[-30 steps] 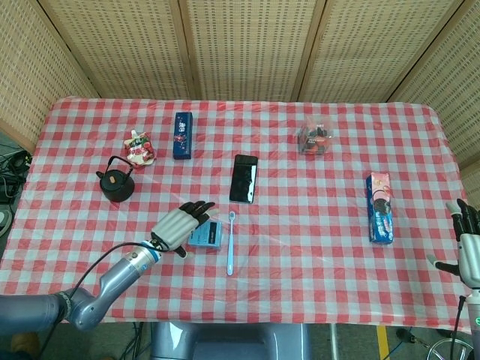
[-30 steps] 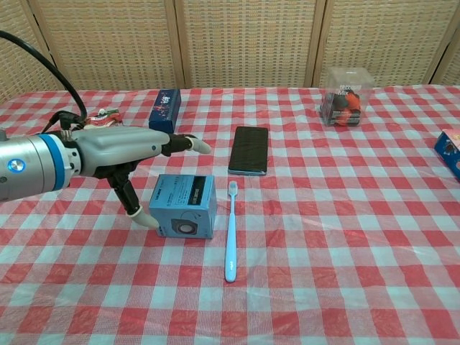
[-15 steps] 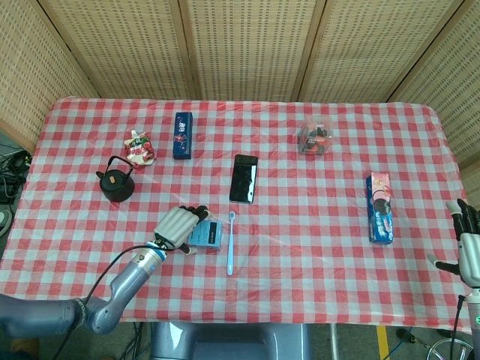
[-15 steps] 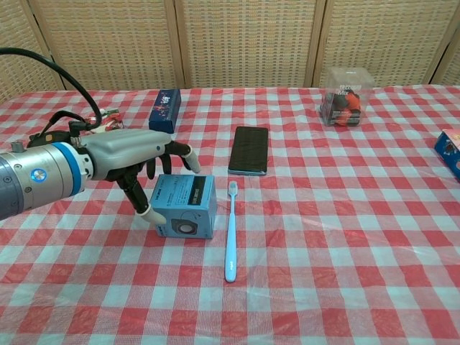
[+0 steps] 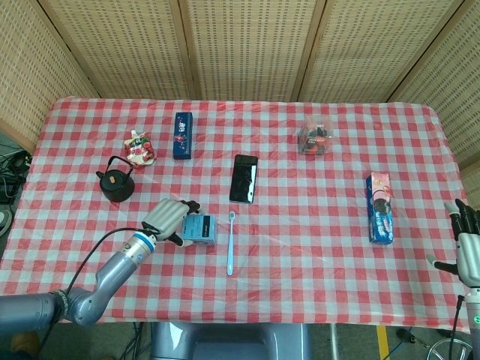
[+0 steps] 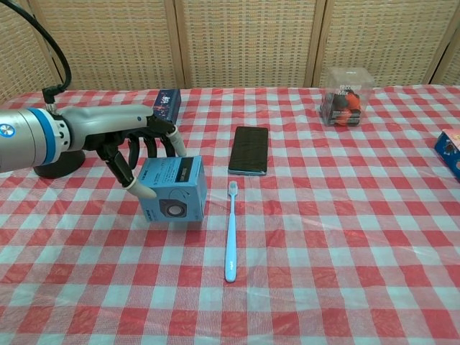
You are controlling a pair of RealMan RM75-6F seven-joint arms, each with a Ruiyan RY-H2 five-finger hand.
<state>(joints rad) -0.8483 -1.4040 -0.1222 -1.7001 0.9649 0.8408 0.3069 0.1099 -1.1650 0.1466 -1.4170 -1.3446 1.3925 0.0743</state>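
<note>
One small blue box (image 6: 172, 189) is held by the left hand (image 6: 133, 147) in the left middle of the chest view. The fingers (image 6: 175, 140) are bent over its top and the thumb is pressed on its left side, so the box is clamped. The box is tipped up, with its round speaker picture faced toward the camera. Whether its lower edge is touching the checked tablecloth (image 6: 345, 237) cannot be told. Its long side is laid left to right across the frame.

Just to the right of the box a blue toothbrush (image 6: 231, 233) is seen, apart from it. Its long line is run from near to far, with the bristle end pointed toward the back of the table. Behind the brush a black phone (image 6: 249, 149) is laid flat, also long from near to far.

In the head view the same hand (image 5: 166, 220) and box (image 5: 199, 229) are shown at the lower left of the table. A black teapot (image 5: 115, 183) is seen up and left of them.

The right hand (image 5: 466, 251) is seen at the lower right edge of the head view, off the table. Its fingers are held apart and nothing is in it.
</note>
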